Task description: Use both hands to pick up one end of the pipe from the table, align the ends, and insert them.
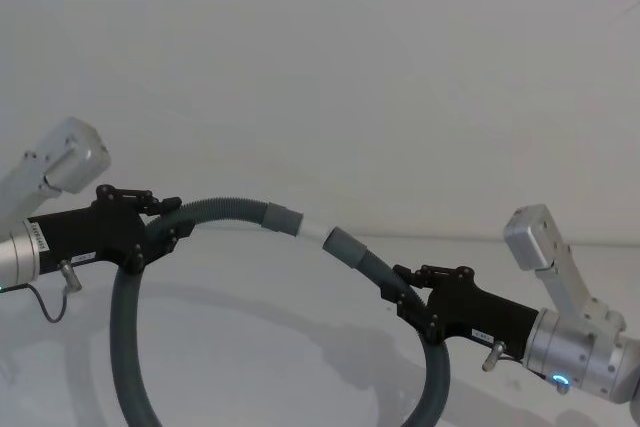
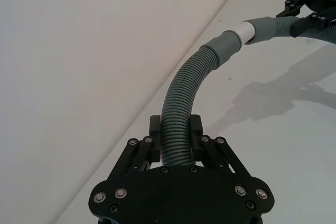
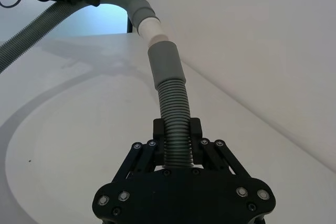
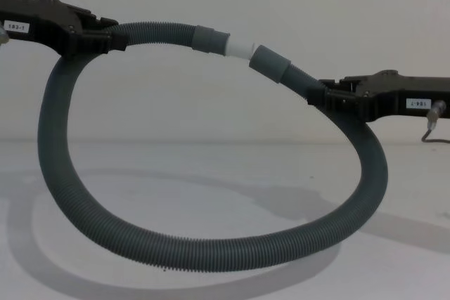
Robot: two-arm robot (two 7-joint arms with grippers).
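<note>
The left pincer (image 1: 160,225) is clamped on the pipe (image 4: 211,254) behind the spigot cuff (image 1: 282,217). The right pincer (image 1: 408,292) grips it just behind the plain cuff (image 1: 346,245). Both ends hang above the desk (image 1: 300,347), and the loop's belly appears to rest on it. The white spigot (image 1: 312,230) points rightward and slightly down, its tip at the plain cuff's mouth. That cuff's axis slants up-left, leaving a slight kink. Pushed like this, the tip could catch the rim, or the hose could buckle.
</note>
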